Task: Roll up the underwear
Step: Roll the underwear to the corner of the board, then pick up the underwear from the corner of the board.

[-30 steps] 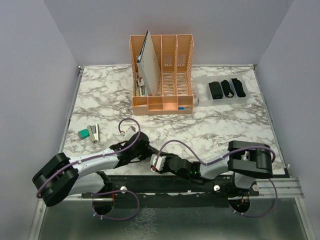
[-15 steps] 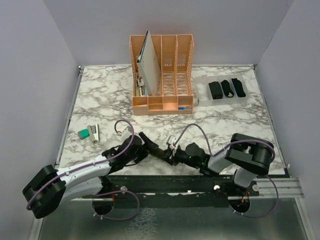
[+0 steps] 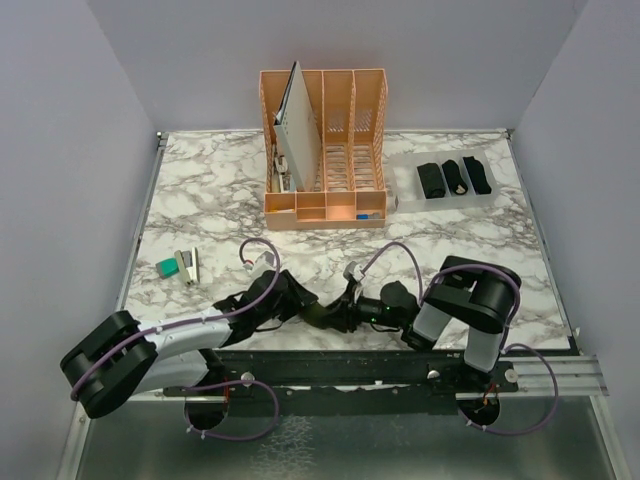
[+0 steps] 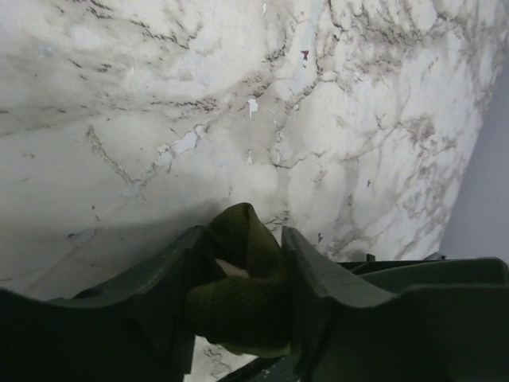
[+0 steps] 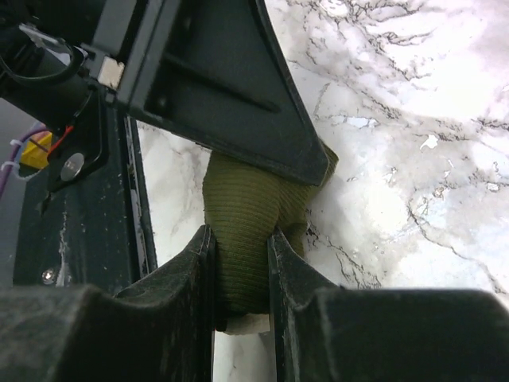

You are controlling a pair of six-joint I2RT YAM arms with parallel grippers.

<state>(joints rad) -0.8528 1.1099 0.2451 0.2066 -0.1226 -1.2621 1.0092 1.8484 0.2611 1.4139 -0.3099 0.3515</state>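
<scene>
An olive-green underwear (image 3: 327,316), bunched into a thick roll with a bit of cream waistband showing, lies at the table's near edge between both arms. My left gripper (image 4: 242,239) is closing on one end of this underwear (image 4: 238,290), and the cloth fills the gap between its fingers. From the opposite side my right gripper (image 5: 240,235) is shut on the same underwear (image 5: 248,199), just below a left fingertip (image 5: 238,103). Three black rolled underwear (image 3: 453,177) lie side by side in a clear tray (image 3: 405,163) at the back right.
A peach desk organizer (image 3: 325,200) holding a grey folder stands at the back centre. A small teal block (image 3: 167,267) and a small white and green object (image 3: 188,265) lie at the left. The black mounting rail (image 3: 350,365) runs just under the grippers.
The left jaws opened and are closing again on the olive roll. The right arm folded in leftward, bringing its gripper tip to tip with the left one.
</scene>
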